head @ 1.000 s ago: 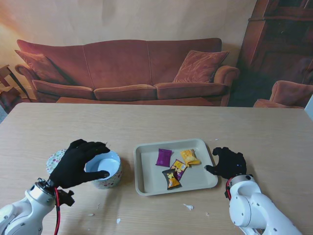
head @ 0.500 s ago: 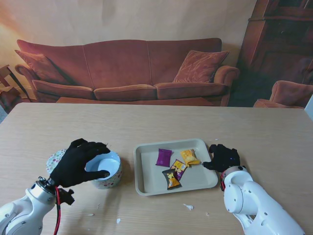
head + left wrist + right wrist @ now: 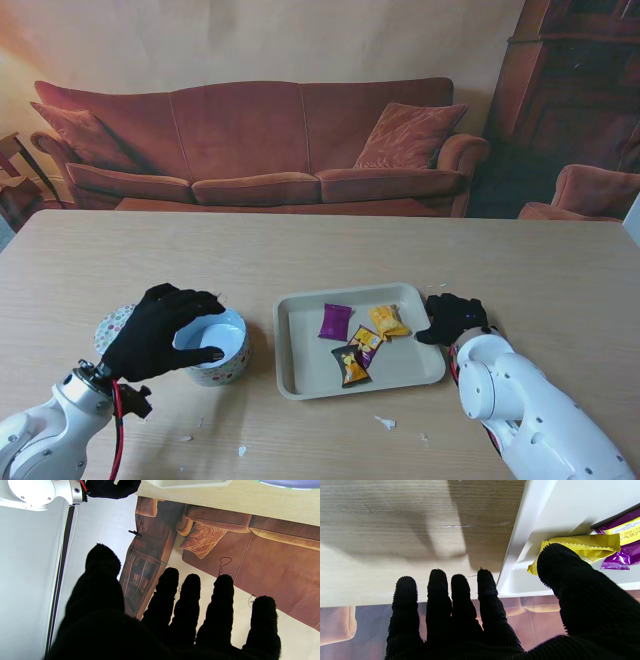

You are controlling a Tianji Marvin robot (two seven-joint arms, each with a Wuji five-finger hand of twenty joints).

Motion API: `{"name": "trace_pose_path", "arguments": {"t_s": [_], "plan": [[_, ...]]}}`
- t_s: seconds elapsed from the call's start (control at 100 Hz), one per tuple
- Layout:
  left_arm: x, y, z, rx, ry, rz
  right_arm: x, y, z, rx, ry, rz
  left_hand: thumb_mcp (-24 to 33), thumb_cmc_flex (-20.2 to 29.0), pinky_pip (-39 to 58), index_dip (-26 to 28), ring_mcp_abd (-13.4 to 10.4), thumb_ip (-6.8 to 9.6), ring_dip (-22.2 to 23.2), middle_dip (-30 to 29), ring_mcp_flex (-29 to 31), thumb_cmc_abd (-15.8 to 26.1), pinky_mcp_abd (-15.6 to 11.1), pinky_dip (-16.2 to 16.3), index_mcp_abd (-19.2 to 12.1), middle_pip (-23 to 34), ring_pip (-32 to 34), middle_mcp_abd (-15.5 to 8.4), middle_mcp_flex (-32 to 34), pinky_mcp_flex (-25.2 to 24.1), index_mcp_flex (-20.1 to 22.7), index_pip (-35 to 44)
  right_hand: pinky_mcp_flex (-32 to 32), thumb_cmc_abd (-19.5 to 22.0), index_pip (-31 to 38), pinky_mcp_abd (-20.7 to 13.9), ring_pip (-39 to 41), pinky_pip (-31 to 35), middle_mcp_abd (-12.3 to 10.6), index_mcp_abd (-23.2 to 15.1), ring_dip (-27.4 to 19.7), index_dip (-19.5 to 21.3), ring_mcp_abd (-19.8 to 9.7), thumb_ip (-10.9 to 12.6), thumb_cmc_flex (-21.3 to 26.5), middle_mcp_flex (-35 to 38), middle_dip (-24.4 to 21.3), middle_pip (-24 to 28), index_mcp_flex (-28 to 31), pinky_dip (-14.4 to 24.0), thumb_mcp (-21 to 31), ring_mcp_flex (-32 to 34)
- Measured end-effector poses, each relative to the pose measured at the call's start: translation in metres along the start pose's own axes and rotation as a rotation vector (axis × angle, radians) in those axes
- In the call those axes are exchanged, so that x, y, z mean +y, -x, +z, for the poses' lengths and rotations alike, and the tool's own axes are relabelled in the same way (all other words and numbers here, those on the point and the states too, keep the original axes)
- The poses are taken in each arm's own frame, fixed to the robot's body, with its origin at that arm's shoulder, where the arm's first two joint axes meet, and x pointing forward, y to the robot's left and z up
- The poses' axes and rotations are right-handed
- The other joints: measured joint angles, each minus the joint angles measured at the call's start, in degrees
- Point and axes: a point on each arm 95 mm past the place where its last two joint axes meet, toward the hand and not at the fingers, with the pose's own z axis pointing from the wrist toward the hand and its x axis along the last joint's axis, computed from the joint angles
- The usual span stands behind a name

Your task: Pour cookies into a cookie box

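- Tray (image 3: pixel 290 372), pale, rounded rim, sits mid-table; right rim runs just beside right hand (image 3: pixel 455 318).
- Right hand: fingers spread, grasping nothing. In the right wrist view the thumb (image 3: pixel 560 562) hangs over the tray's inside, the four fingers (image 3: pixel 437 587) over bare table outside the rim; contact with the rim I cannot tell.
- Cookies on tray: 4 packets counted – purple (image 3: pixel 335 321), yellow (image 3: pixel 388 320), a purple-and-yellow one (image 3: pixel 366 341), dark one (image 3: pixel 351 367). All bunched around the tray's middle; the purple one reaches into the left half.
- Box (image 3: pixel 222 352), round, light blue inside, patterned wall, stands left of tray, near but apart.
- Left hand (image 3: pixel 160 333) arches over the box's left rim, thumb tip at the inner rim on my side. Left wrist view shows fingers (image 3: pixel 222 600) straight and apart in air, so released, not clamped.
- Lid (image 3: pixel 108 327), patterned, peeks out left of box, mostly hidden by left hand.
- Table (image 3: pixel 300 250): wide open wood farther from me and right of tray; a few white crumbs (image 3: pixel 385 422) on the near side.
- Counts: 1 tray, 1 box, 1 lid, 4 packets.
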Motion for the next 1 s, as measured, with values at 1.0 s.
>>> {"name": "trace_pose_path", "arguments": {"t_s": [1.0], "plan": [[-0.002,0.005,-0.002,-0.028,0.013,-0.05,-0.018,-0.017,0.023,0.01,0.01,-0.117,-0.02,0.75,2.18,0.36,0.09,0.0,0.0,0.0,1.68,0.66,0.56,-0.01,-0.21,-0.11,0.49,0.0,1.96,1.35,2.1,1.07,4.41,-11.03,25.77,-0.53,5.16,5.51,-0.21,-5.95,0.84,20.9,0.69,-4.66,-4.36,9.73,1.76,4.32,10.7,-2.17,5.72,7.24]]}}
